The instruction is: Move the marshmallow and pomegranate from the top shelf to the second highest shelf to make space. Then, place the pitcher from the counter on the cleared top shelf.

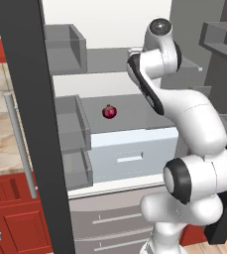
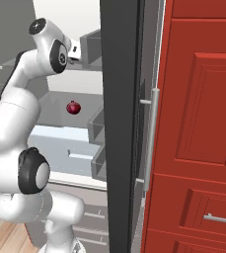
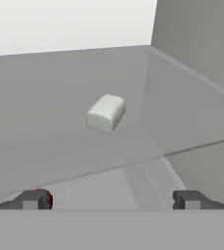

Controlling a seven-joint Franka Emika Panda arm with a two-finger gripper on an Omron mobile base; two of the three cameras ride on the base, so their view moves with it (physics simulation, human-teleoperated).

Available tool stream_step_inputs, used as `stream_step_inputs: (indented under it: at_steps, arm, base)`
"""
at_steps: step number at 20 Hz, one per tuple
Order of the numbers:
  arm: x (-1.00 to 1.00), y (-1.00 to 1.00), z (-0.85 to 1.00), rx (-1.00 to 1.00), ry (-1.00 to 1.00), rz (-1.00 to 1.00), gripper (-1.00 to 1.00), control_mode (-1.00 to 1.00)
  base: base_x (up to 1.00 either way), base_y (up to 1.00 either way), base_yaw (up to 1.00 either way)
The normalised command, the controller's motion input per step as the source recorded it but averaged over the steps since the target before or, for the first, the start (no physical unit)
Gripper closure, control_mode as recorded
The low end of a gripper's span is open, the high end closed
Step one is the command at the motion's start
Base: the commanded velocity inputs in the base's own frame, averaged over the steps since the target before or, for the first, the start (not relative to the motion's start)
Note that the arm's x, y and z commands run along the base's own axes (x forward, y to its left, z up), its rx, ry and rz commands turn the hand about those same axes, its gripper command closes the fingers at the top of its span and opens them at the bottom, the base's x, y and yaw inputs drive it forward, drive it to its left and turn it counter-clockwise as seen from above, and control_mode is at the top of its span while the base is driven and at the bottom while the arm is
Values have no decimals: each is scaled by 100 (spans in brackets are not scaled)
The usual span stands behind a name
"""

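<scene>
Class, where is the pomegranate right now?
The pomegranate sits on the second highest shelf, left of the arm in the left base view, above the white drawer.

My white arm (image 1: 194,124) rises from the lower right and bends up into the open fridge, its wrist level with the top shelf (image 1: 110,59). The pomegranate (image 1: 109,111) sits upright on the second highest shelf (image 1: 130,111), well left of my arm. Below that shelf is a white drawer front (image 1: 135,154). Grey door bins (image 1: 70,124) stand at left, beside red cabinets (image 1: 16,218).
</scene>
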Motion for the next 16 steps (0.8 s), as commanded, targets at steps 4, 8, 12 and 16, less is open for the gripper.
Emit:
stream_step_inputs:
  at_steps: [4,8,12,16]
  arm:
    - [54,-8,-5,0,2,-3,-100,-100]
    - [46,-7,-10,0,0,-2,-100,-100]
    - [46,-4,-16,0,0,-3,-100,-100]
    - [46,-2,-19,0,0,-3,-100,-100]
  base:
    - [0,0,0]
    - [0,0,0]
    - [0,0,0]
    - [0,0,0]
